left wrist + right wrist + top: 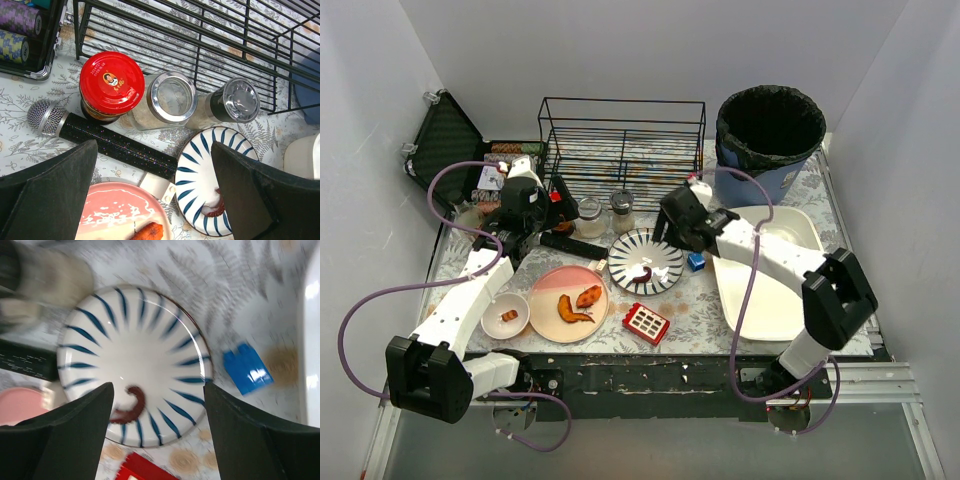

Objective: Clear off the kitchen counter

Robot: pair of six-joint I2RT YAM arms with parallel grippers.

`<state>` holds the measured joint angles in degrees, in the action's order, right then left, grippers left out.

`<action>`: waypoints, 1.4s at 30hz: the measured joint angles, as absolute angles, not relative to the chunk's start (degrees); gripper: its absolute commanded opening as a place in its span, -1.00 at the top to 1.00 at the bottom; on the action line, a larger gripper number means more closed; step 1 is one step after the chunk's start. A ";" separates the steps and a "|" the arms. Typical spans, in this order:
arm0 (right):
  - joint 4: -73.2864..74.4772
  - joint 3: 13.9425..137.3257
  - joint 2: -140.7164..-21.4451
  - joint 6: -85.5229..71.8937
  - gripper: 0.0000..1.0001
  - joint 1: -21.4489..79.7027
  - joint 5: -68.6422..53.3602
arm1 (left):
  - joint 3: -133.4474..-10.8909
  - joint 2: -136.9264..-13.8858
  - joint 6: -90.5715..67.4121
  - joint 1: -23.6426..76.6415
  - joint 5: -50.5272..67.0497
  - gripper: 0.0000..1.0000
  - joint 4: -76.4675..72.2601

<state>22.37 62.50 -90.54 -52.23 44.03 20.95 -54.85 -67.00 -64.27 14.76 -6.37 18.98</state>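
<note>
The kitchen counter (pixel 705 310) is a fern-patterned tabletop. On it lie a blue-striped plate (pixel 646 262) with a dark red tentacle piece (pixel 130 405), a pink plate (pixel 569 303) with orange-brown food, a small white bowl (pixel 505 315), a black microphone (pixel 115 145), a red-lidded jar (pixel 112 82), and two shakers (pixel 170 97) (pixel 240 100). My left gripper (pixel 533 232) is open and empty, hovering over the microphone near the jar. My right gripper (pixel 672 228) is open and empty above the striped plate's far right side (pixel 135 350).
A black wire rack (pixel 620 145) stands at the back, a black-lined bin (pixel 770 140) at back right, a white tub (pixel 770 270) on the right, and an open black case (pixel 445 140) at back left. A blue brick (pixel 696 261), a red waffle block (pixel 647 322) and a white brick (pixel 160 187) lie loose.
</note>
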 measured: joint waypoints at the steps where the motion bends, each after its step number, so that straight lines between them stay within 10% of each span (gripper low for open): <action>1: 24.16 66.30 -91.64 -50.17 -0.68 44.21 21.39 | -54.89 -67.02 -64.23 14.76 -6.39 -0.96 19.00; 16: 28.84 108.99 -118.52 -30.48 -0.73 45.56 20.82 | -55.11 -66.81 -66.92 8.80 -4.23 -0.96 21.41; 32: 29.45 114.76 -125.05 -26.81 -0.78 45.60 19.51 | -55.11 -66.11 -66.26 8.19 -2.42 -0.96 22.41; 42: 28.56 114.76 -127.04 -25.67 -0.17 45.76 18.52 | -54.70 -65.73 -66.26 8.05 -2.09 -0.96 22.48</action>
<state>28.56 114.76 -127.04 -25.67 45.76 18.52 -54.70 -65.73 -66.26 8.05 -2.09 22.48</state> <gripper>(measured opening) 0.704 0.981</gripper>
